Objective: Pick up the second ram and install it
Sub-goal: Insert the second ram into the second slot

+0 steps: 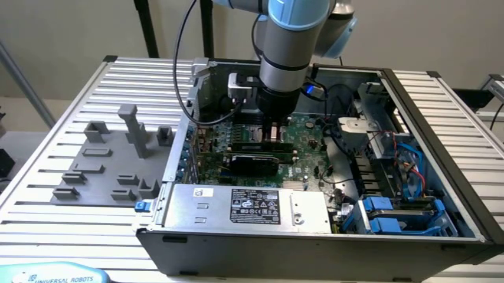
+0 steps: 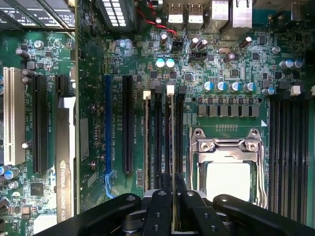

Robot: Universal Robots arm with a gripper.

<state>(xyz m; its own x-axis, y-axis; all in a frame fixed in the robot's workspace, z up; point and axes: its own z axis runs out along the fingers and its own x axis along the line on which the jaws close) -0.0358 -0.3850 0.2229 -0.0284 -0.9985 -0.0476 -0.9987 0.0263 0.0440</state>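
Gripper (image 2: 173,196): lowered inside the open computer case (image 1: 441,177), fingers clenched narrowly on the second ram (image 2: 170,137). Second ram: thin stick held edge-on between the fingertips, directly over the memory slots (image 2: 162,142) of the motherboard (image 2: 231,73), beside the processor socket (image 2: 227,167).

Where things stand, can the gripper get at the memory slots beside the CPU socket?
Probably yes: the gripper hangs right over the memory slots, the second ram edge-on between its fingers; no cable or card crosses between.
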